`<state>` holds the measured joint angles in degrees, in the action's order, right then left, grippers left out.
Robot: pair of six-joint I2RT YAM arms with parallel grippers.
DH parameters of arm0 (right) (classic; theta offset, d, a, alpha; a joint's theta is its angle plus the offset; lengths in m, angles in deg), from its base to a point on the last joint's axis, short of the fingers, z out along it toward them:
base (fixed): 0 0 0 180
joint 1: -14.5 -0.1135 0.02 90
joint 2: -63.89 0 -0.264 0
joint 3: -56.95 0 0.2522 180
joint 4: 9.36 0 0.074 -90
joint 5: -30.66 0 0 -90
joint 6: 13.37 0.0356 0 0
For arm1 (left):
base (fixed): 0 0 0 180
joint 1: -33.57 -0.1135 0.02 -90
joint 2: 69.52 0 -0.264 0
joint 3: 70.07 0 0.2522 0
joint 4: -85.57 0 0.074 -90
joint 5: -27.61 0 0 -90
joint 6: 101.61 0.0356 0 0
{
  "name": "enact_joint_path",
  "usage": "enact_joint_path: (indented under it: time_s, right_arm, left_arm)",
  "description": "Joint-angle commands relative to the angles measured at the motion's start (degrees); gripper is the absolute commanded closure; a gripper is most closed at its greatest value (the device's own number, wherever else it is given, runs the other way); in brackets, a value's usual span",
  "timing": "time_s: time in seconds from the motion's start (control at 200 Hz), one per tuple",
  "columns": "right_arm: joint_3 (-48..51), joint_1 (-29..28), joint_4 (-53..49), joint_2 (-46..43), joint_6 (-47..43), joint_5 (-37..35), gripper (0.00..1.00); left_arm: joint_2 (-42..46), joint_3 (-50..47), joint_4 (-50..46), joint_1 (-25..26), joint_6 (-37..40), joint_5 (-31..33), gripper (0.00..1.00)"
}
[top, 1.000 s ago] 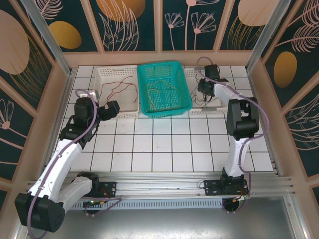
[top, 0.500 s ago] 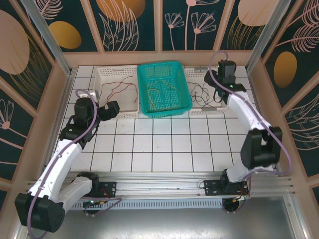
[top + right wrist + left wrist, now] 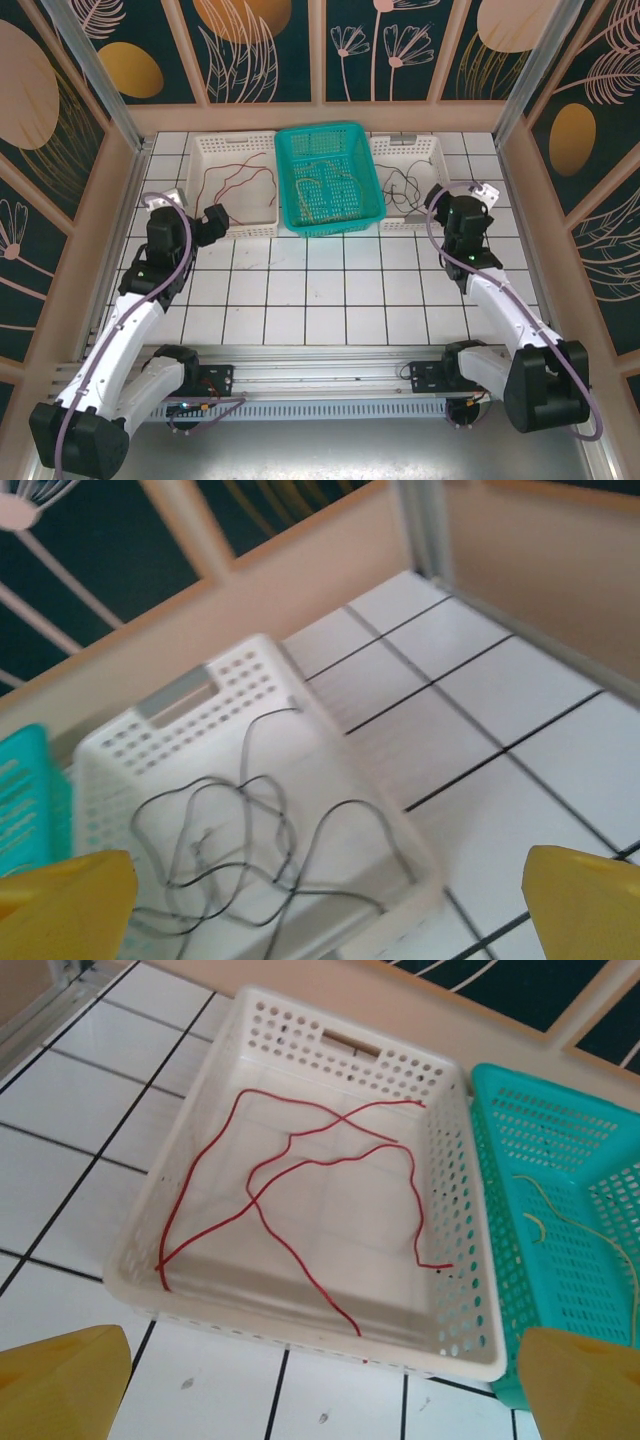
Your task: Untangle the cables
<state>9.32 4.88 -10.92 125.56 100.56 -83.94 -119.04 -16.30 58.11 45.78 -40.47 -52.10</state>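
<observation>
Red cables [image 3: 330, 1157] lie loose on the floor of the left white basket [image 3: 455, 1220], crossing one another, just ahead of my left tool [image 3: 320, 1400]; its yellow pads [image 3: 60, 1385] sit in the two lower corners of the wrist view, spread wide with nothing between them, and the tool stands short of the basket's near wall, touching neither wall nor wire; beside it the teal basket [image 3: 560, 1130] holds the yellow-tan cables [image 3: 560, 1210], but that basket is cut off at the frame's right edge and I can follow only a few strands against the mesh; black cables [image 3: 235, 845] sit in a loose tangle in the right white basket [image 3: 190, 720], ahead and left of my right tool [image 3: 320, 920], which is likewise spread wide and holding nothing above the white tiled worktop [image 3: 520, 730]; that wrist view is smeared, so I cannot count the black wires or tell where one ends; the left pad covers the tangle's lower left part.
</observation>
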Motion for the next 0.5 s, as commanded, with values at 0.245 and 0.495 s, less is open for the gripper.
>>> enact_joint_path:
  time_s: [0.245,0.495]
  right_arm:
    - [15.87,2.20,30.76,2.78,-15.87,-4.05,0.01]
    - [20.52,6.88,49.08,13.20,-20.91,5.65,0.01]
  left_arm:
    - [0.51,-7.49,7.25,-0.49,-2.39,6.25,0.01]
    - [1.20,-9.92,10.36,-0.52,-1.94,10.36,0.01]
